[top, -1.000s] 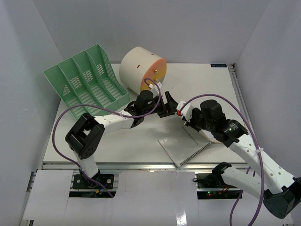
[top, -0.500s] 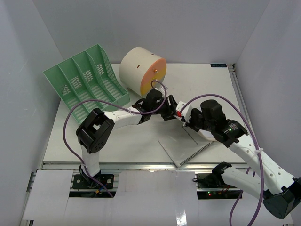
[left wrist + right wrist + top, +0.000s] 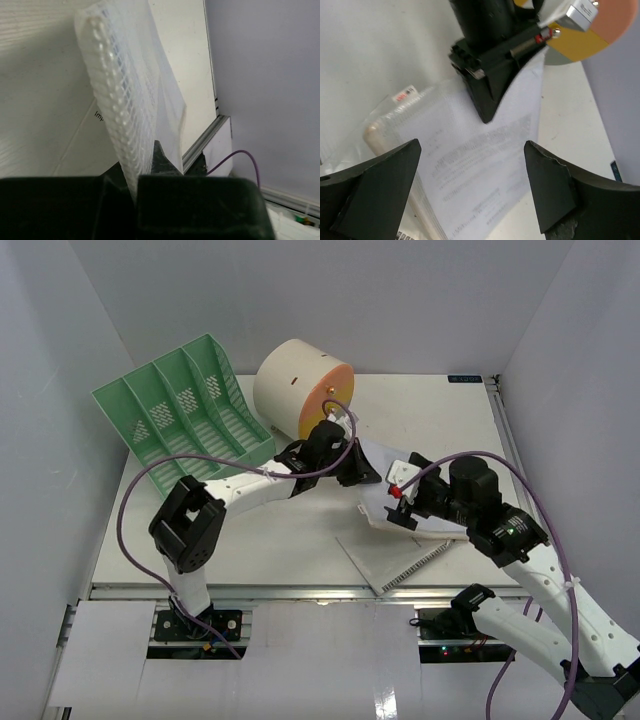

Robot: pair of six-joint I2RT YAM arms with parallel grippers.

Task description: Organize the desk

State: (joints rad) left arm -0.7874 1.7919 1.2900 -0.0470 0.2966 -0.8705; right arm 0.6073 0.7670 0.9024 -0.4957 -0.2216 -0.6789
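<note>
A spiral-bound notebook in clear wrap stands tilted up over the middle of the white desk. My left gripper is shut on its coiled edge; from above, the left gripper sits just in front of the drum unit. My right gripper is open, its fingers spread wide to either side of the notebook's printed cover without touching it. In the top view the right gripper is over the notebook. A second notebook lies flat near the front edge.
A green slotted file rack stands at the back left. Beside it is a cream drum-shaped drawer unit with an orange-yellow face. The metal rail runs along the desk's front edge. Purple cables loop over both arms.
My left gripper shut on the notebook's coiled edge. My right gripper, shut on it before, opened and rose a little.
</note>
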